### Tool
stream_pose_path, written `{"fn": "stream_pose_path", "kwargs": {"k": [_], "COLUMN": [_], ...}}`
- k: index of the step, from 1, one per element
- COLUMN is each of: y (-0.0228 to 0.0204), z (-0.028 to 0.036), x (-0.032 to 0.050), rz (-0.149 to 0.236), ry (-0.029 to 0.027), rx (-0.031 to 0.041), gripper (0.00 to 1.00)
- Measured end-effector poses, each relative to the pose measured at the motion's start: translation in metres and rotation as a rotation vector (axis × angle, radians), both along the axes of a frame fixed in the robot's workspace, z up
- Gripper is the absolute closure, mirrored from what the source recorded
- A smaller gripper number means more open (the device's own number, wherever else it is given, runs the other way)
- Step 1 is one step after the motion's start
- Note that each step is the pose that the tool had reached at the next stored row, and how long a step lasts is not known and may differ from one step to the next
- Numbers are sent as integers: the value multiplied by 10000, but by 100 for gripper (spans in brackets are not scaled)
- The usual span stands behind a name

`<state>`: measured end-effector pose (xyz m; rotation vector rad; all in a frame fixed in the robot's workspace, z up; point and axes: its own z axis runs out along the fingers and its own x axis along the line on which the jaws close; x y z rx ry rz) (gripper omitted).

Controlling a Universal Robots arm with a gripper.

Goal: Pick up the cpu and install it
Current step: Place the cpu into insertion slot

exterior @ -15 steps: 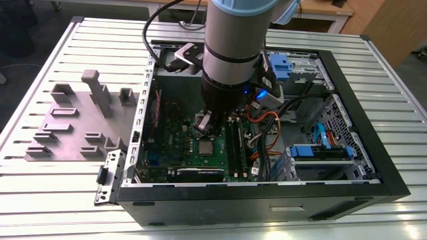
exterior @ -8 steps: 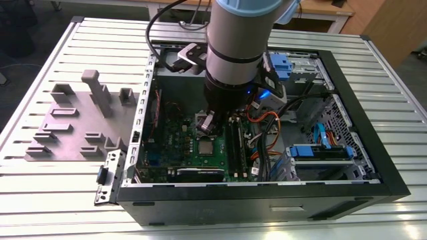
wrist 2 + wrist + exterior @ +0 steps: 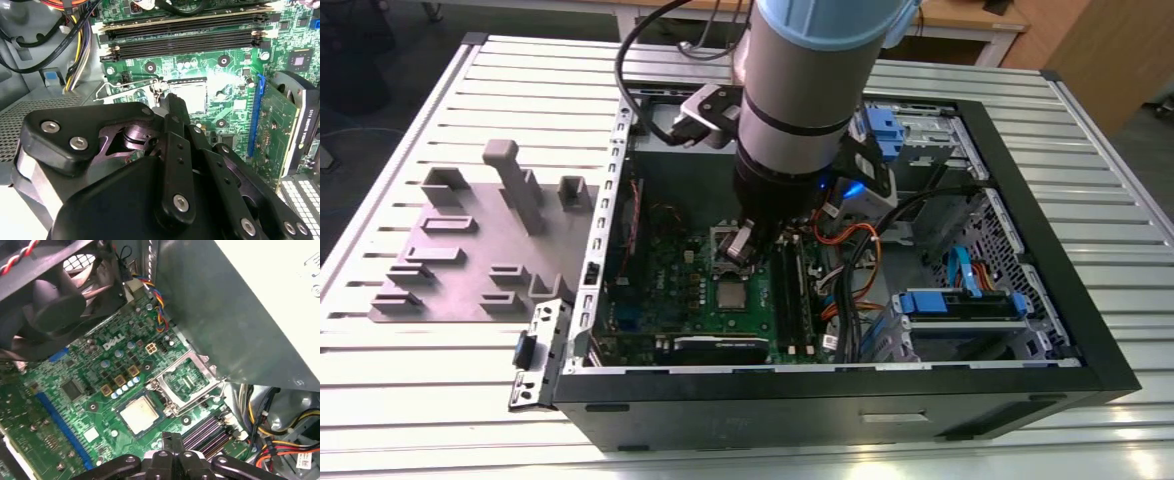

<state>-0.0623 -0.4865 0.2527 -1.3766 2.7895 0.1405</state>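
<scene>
Cpu [image 3: 730, 293] sits in its socket, mid-frame in exterior view; socket frame [image 3: 186, 379] open, unlatched; gripper [image 3: 172, 439] fingers together, empty.

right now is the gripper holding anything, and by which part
Nothing, as far as shows: the cpu lies flat on the motherboard, apart from the gripper near it.

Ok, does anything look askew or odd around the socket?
Nothing looks damaged. The cpu sits flat and square on the motherboard. The metal socket frame beside it is flipped open, not clamped over it. The claw hangs above them.
</scene>
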Motion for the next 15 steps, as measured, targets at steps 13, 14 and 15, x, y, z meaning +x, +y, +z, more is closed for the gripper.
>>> {"fn": "stream_pose_path", "kwargs": {"k": [13,14,15], "y": [-1,-1,-1], "z": [-49,-50,-52], "x": [31,35,43], "rz": [708,731,733], "ry": [7,6,6], "rx": [-3,-1,2], "gripper": [89,89,89]}}
